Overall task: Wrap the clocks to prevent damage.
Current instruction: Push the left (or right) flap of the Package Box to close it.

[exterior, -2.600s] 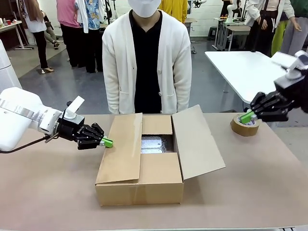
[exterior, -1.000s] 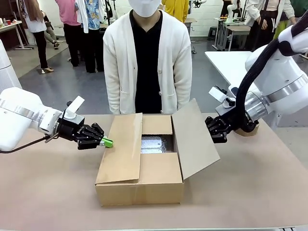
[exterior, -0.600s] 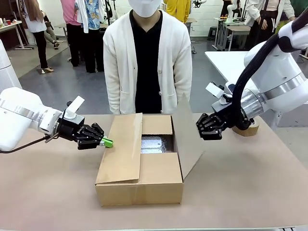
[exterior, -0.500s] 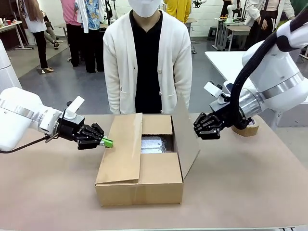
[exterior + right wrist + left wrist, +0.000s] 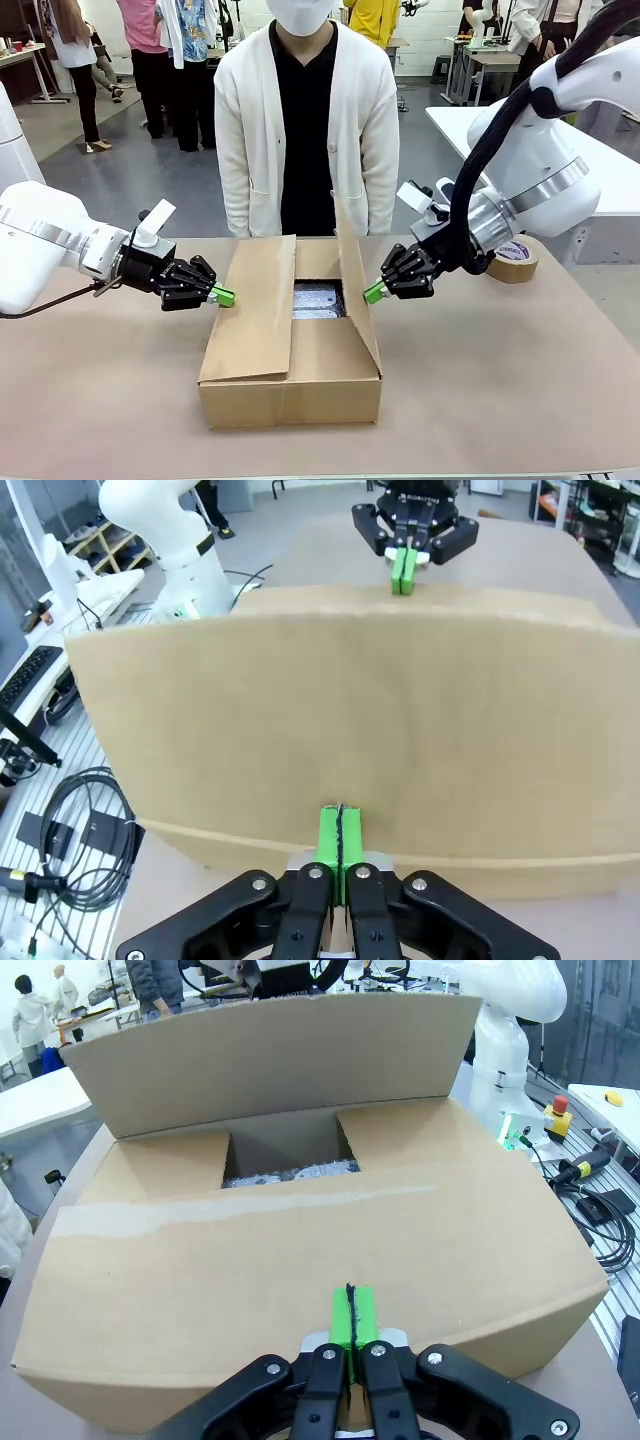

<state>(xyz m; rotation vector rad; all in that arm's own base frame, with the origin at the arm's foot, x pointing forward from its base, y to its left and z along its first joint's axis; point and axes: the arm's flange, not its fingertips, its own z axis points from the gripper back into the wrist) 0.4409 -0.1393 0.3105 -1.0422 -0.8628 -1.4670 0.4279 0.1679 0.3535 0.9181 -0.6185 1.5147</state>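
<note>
Front view: right tool (image 5: 372, 292), pinched shut, presses the box's (image 5: 290, 395) upright right flap (image 5: 352, 270); best pushed down gently over the clocks (image 5: 318, 299) (left tool (image 5: 224, 296), also shut, rests against the left flap (image 5: 255, 310)).

Readable txt: none.
Tape roll (image 5: 516, 258): just behind right pincer (image 5: 372, 293); core label has dark marks, too small to read.
Left pincer (image 5: 401, 578): faint light marks on body behind its pads, right wrist view; poss. lettering, can't tell.
Box (image 5: 290, 385): btwn the two pincers; nothing legible on flaps or sides.
</note>
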